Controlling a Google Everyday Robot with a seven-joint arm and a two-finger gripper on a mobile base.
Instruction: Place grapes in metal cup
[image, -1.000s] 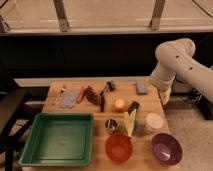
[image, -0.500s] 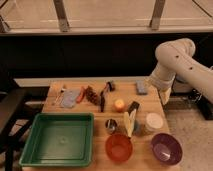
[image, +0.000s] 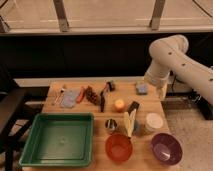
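The grapes (image: 91, 95), a dark reddish-brown bumpy cluster, lie on the wooden table (image: 65, 107) at the back left of centre, between an orange-red carrot piece (image: 81, 95) and a black-handled utensil (image: 103, 100). The metal cup (image: 111, 125), small and shiny, stands upright near the table's middle, in front of the grapes. My gripper (image: 162, 93) hangs from the white arm (image: 172, 57) over the table's back right edge, open and holding nothing, far to the right of the grapes and behind and to the right of the cup.
A green tray (image: 30, 150) fills the front left. An orange bowl (image: 119, 148) and a purple bowl (image: 166, 148) sit at the front. A white round container (image: 153, 121), a yellowish item (image: 129, 123), a small orange object (image: 119, 104), a blue sponge (image: 142, 88) and a blue cloth (image: 70, 97) also lie on the table.
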